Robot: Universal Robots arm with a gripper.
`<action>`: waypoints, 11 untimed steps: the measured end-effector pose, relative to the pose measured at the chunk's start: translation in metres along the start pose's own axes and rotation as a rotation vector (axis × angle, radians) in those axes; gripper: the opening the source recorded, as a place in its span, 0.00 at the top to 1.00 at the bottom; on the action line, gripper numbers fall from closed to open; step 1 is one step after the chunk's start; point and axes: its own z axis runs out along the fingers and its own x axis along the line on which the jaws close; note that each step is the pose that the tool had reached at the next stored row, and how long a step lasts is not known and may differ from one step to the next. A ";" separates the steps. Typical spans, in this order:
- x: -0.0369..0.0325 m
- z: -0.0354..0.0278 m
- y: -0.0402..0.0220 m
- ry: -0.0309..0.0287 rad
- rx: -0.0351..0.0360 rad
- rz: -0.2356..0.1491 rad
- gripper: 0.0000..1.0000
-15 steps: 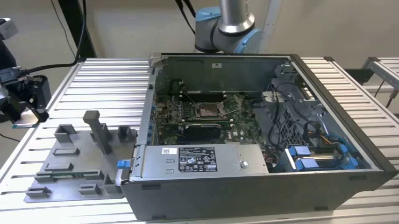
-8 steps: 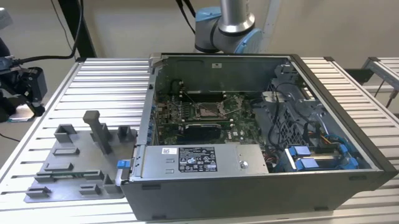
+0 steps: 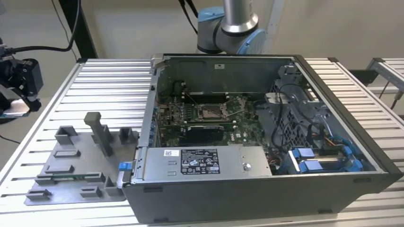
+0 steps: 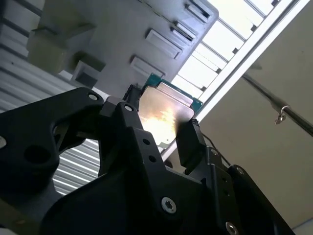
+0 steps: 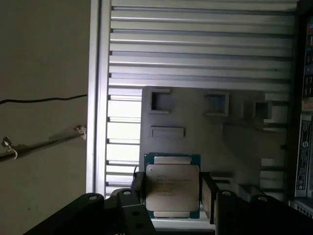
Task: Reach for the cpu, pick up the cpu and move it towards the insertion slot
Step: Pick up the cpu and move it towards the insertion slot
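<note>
Two fingers [image 5: 209,193] of the end effector [image 5: 173,192] pinch the cpu [image 5: 172,188] by opposite edges in the first wrist view, the grey fixture plate [image 5: 195,132] behind it. In the exterior view I see the insertion slot [image 3: 211,112] inside the open case [image 3: 208,194], that plate at eight o'clock from it.

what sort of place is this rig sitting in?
Likely a robotics lab bench for PC assembly: an open computer case on a slatted aluminium table, a grey fixture plate beside it, and the gripper shut on the cpu.
</note>
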 end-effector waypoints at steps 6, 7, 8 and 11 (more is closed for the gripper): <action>0.0000 -0.0141 0.0005 0.0000 0.0000 0.000 1.00; 0.0000 -0.0159 0.0006 -0.0001 -0.0001 0.000 1.00; 0.0000 -0.0179 0.0007 -0.0001 0.0000 0.000 1.00; 0.0000 -0.0216 0.0008 -0.0001 0.0000 0.000 1.00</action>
